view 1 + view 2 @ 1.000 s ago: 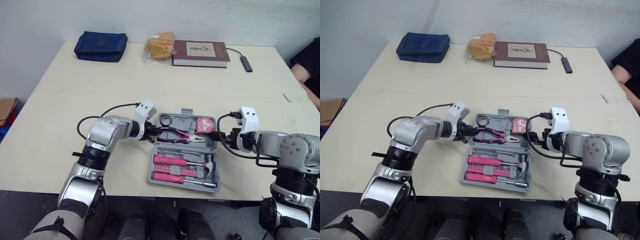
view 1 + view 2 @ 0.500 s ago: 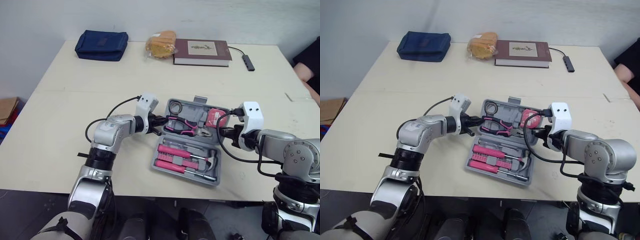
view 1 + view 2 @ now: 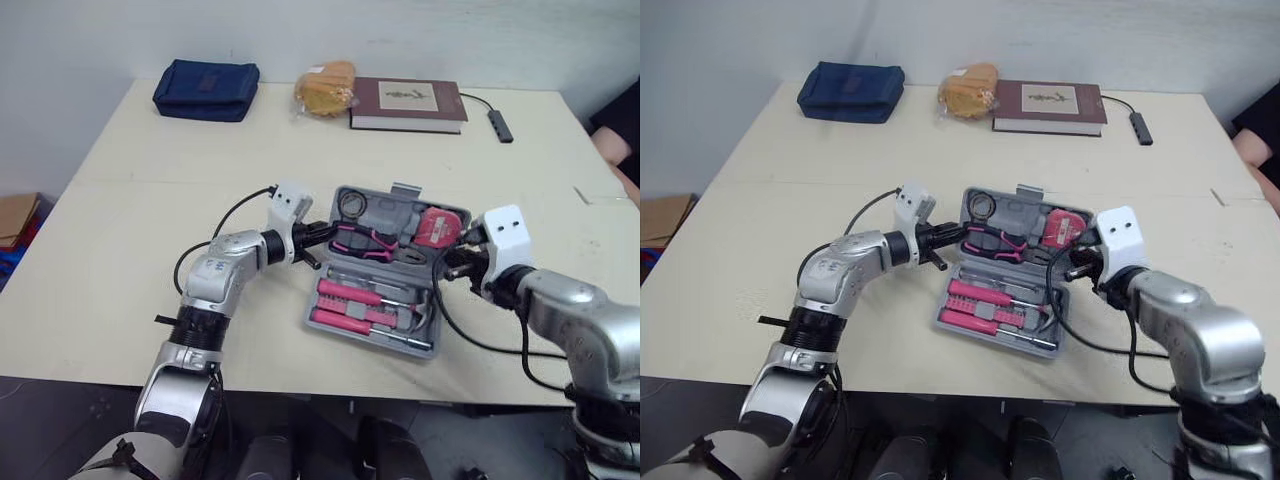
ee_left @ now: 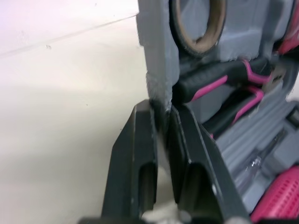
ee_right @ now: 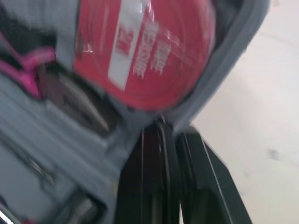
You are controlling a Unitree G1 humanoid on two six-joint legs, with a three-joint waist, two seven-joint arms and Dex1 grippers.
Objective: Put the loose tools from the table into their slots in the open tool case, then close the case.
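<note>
Two rim pinches, left gripper (image 3: 322,233) and right gripper (image 3: 452,264) each clamped on a side wall of the lid (image 3: 385,213); stiff, light, slick plastic, probably better gripped deeper.

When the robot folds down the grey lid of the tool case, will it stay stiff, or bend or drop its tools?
Probably stiff: the lid looks like moulded plastic, and the left gripper and right gripper pinch its side edges. The tape measure and pliers sit in slots, so likely stay.
</note>
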